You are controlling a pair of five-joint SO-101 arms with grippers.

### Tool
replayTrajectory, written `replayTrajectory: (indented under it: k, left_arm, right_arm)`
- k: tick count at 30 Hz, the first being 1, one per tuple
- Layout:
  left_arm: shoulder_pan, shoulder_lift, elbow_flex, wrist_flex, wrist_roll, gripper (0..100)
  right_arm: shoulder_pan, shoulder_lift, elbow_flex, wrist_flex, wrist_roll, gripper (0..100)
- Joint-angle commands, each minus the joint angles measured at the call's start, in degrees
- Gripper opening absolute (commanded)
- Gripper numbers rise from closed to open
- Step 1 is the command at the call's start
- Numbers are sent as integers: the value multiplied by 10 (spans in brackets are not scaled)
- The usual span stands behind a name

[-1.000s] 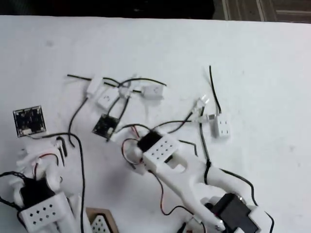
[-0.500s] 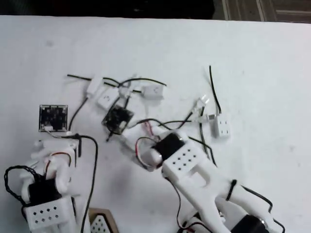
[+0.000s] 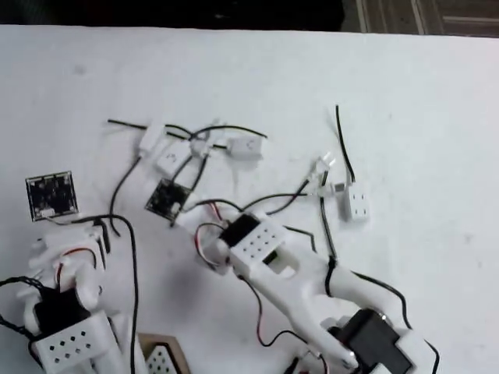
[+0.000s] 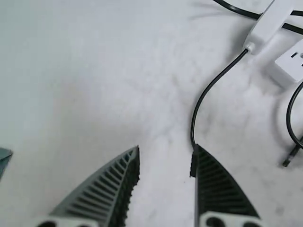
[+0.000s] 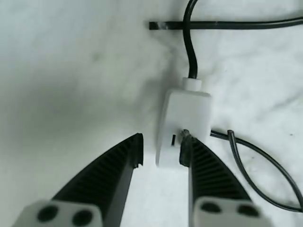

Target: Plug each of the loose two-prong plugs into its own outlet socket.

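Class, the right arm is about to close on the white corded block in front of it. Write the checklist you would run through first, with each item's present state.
1. Right arm's jaws open: ok.
2. White corded block centred between them: not ok; one finger overlaps it instead of flanking it.
3. Stray black cable away from the grasp: not ok; it loops right beside that finger.
4. Block's type, plug or socket: cannot tell.
5. Left arm's jaws open and holding nothing: ok.
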Motion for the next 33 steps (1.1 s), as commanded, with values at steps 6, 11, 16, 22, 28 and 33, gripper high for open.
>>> replayTrajectory:
  k: [6, 11, 16, 22, 28, 33]
  left_arm:
    - [-2, -7, -6, 6, 6, 190]
    - [-2, -7, -5, 7, 6, 190]
    - [-2, -7, 0, 4, 6, 190]
    - [-2, -7, 3, 3, 6, 191]
    - [-2, -7, 3, 3, 6, 191]
    - [-2, -7, 3, 3, 6, 191]
  right_arm:
    - [50, 84, -57, -7, -1, 141]
    - [68, 111, -91, 30, -1, 141]
    - [84, 134, -120, 54, -1, 142]
    - [85, 154, -129, 55, 0, 141]
    - [87, 156, -137, 65, 18, 43]
    - [109, 156, -146, 79, 33, 19]
